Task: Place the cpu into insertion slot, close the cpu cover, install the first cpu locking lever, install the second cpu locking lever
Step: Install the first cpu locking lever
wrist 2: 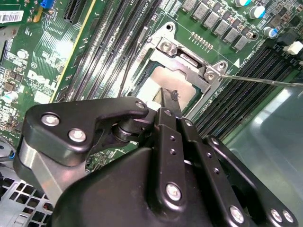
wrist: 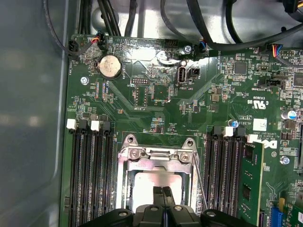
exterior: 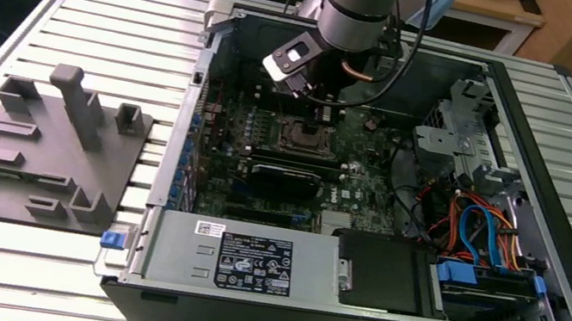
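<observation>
**Tool tips poised over the seated cpu, lever standing free**

Standing by the tabletop (exterior: 115,1), I see the arm reaching down into the open computer case (exterior: 562,285), right over the insertion slot (exterior: 302,134) on the green motherboard (wrist: 156,94). In the first wrist view the tool (wrist: 163,190) has its two fingers pressed together with nothing between them. Their tips sit just above, or perhaps touching, the silvery top of the cpu (wrist: 142,184); I cannot tell which.

The cpu lies in the slot, and the cpu cover (wrist: 125,177) looks to be lowered around it, framing the chip. A thin locking lever (wrist: 199,177) runs along one side of the socket and seems unlatched. In the second wrist view it pokes out over the neighbouring memory slots (wrist 2: 236,101).

What worries me is the narrow tip. If it bears on the chip's top rather than on the frame, it could scratch the chip or tilt it on the contacts beneath. The lever is a slim wire, so a slightly off-line push could slide off it and jab the memory slots or the board. If the cover is not fully flat, the lever may not hook.
</observation>
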